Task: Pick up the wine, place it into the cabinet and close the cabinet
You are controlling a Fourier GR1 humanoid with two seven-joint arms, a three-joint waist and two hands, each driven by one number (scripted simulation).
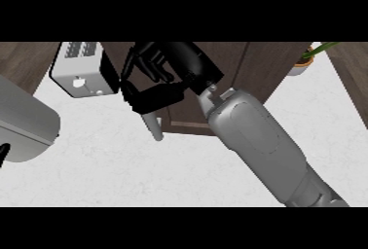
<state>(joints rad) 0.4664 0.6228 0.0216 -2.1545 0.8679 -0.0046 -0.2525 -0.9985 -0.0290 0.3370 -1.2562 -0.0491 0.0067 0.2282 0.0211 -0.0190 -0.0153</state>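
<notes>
My right hand is raised at the dark wood cabinet, at the end of the grey forearm that runs up from the lower right. Its fingers are spread and relaxed against the cabinet front, with the thumb below them. They hold nothing. A grey bar handle hangs just under the thumb, at the lower edge of the cabinet door. No wine bottle shows anywhere. My left forearm fills the left edge. Only a black sliver of the left hand is visible.
A white toaster stands at the upper left, close beside my right hand. A potted plant sits at the upper right. The white counter spreads below the cabinet.
</notes>
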